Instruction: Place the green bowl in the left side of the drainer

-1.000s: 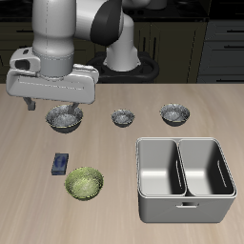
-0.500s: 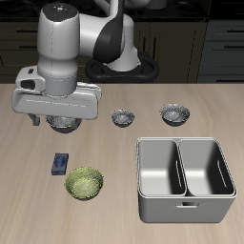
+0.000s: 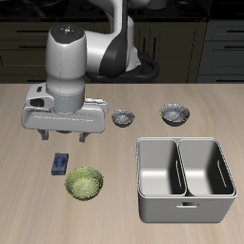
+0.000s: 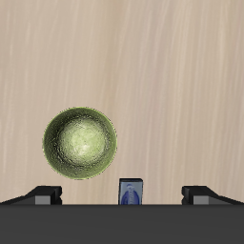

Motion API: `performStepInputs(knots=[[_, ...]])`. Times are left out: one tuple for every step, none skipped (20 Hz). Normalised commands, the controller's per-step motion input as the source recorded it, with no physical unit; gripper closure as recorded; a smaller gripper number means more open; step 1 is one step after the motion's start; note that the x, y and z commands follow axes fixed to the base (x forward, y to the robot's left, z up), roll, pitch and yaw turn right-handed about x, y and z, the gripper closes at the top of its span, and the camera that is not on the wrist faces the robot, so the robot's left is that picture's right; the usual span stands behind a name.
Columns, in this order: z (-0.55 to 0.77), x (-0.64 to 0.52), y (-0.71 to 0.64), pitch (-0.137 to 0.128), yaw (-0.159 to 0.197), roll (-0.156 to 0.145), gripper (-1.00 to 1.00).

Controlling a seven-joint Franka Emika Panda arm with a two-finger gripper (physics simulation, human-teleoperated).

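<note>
The green bowl [image 3: 84,183] sits upright on the table near the front edge, and its mottled inside shows in the wrist view [image 4: 80,143]. The drainer [image 3: 186,208] stands beside it, farther along the table, and both of its compartments are empty. My gripper [image 3: 67,135] hangs open and empty above the table, a little behind the bowl and roughly over a small blue object. Its two fingertips [image 4: 43,195] show wide apart in the wrist view. The gripper touches nothing.
A small blue rectangular object [image 3: 60,164] lies just behind the green bowl and also shows in the wrist view [image 4: 131,192]. Two grey patterned bowls [image 3: 123,117] [image 3: 174,114] sit farther back. My hand hides whatever lies behind it.
My gripper has moved forward and down toward the green bowl. It now covers the grey bowl that showed beneath it earlier. The bowls and the drainer have not moved.
</note>
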Motion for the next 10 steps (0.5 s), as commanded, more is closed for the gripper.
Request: performStepInputs(knots=[[-0.82, 0.06, 0.22, 0.022, 0.055, -0.003, -1.0], [0.01, -0.03, 0.01, 0.0, 0.0, 0.0, -1.0], [-0.64, 0.02, 0.08, 0.025, -0.098, 0.029, -1.0], [-0.34, 0.04, 0.05, 0.015, 0.099, 0.0, -1.0], [-0.3, 0.01, -0.07, 0.047, -0.087, -0.003, -1.0], [-0.27, 0.0, 0.02, 0.01, -0.002, -0.009, -1.0], [-0.24, -0.08, 0.03, -0.003, 0.012, 0.012, -1.0], [-0.25, 0.01, -0.09, -0.022, -0.057, 0.038, -1.0], [-0.39, 0.05, -0.07, 0.045, 0.006, -0.002, -1.0], [-0.36, 0.02, -0.07, 0.053, 0.014, -0.02, -1.0]])
